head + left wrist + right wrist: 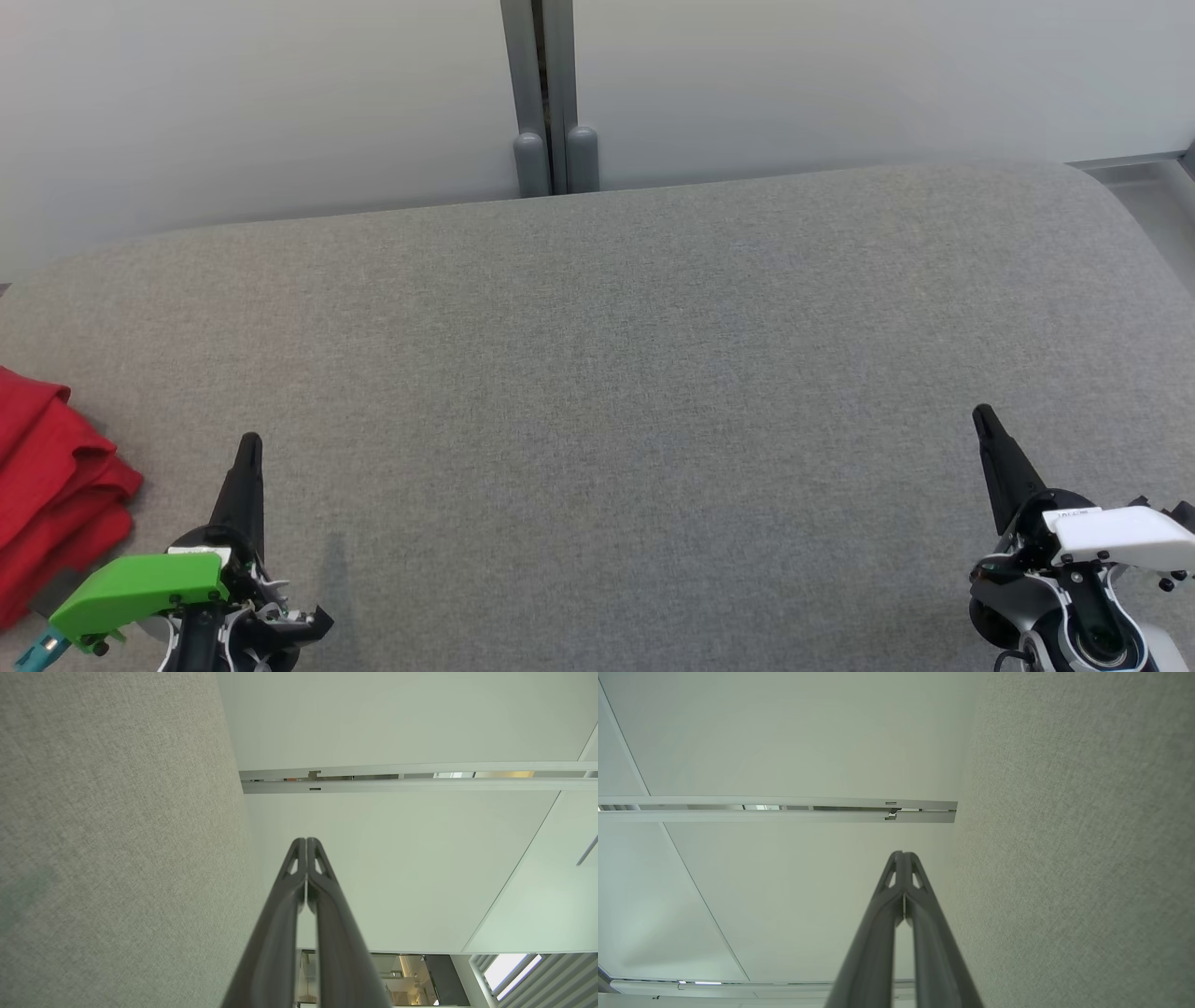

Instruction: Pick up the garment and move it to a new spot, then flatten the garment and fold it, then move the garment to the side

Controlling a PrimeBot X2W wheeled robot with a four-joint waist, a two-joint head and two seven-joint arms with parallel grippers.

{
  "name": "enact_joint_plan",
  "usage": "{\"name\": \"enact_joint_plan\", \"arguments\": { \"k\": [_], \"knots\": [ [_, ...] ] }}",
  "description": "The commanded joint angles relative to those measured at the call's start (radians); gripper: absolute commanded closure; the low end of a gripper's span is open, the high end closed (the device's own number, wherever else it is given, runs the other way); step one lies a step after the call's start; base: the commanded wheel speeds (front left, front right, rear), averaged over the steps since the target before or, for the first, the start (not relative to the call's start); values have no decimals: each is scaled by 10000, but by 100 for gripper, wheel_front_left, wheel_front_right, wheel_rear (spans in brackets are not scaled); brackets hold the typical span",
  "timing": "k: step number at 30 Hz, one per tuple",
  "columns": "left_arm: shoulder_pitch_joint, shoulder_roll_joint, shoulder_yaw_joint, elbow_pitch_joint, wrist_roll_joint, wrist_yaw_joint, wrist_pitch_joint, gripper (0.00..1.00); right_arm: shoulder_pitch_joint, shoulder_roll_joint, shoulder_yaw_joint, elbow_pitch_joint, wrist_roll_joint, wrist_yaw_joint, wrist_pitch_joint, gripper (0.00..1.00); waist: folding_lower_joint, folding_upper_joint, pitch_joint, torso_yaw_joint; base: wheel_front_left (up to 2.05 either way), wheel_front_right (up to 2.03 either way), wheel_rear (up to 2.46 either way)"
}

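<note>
A red garment (51, 495) lies folded in layers at the left edge of the grey cushion (597, 373) in the head view, partly cut off by the frame. My left gripper (249, 443) stands just right of it at the lower left, fingers pressed together and empty, a short gap from the cloth. At the lower right my right gripper (982, 415) is likewise shut with nothing in it, far from the garment. In the left wrist view the left gripper (306, 841) has its tips touching; in the right wrist view the right gripper (902, 854) does too.
Behind the cushion runs a pale wall with a grey vertical post (551, 93). A grey ledge (1148, 187) shows at the far right. The cushion's wide middle lies between my two grippers. Both wrist views look along the cushion's surface toward pale panels.
</note>
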Motion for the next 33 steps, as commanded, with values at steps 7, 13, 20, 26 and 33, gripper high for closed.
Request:
{"name": "enact_joint_plan", "arguments": {
  "k": [7, 13, 20, 26, 33],
  "knots": [
    [-93, 19, 16, -4, -29, -43, 28, 100, 100, -53, -13, -30, 36, 0, 31, 100, 0, 0, 0, 0, 0, 0, 0],
    [114, -36, -11, 200, 3, 2, -12, 0, 67, 58, 9, 182, -3, -2, -1, 0, 0, 0, 1, 0, 0, 0, 0],
    [-6, 30, -144, 493, 643, 8, -356, 0, 37, -192, 182, 196, -544, -3, -334, 0, 0, 0, 21, 5, 0, 0, 0],
    [-159, 71, -263, 557, 2198, 95, -654, 0, -158, -379, 236, 260, -1903, -3, -644, 0, 0, 0, 43, 18, 0, 0, 0],
    [-205, 83, -502, 621, 3901, 265, -959, 0, -284, -407, 330, 247, -3499, -3, -951, 0, 0, 0, 49, 36, 0, 0, 0]
  ]
}}
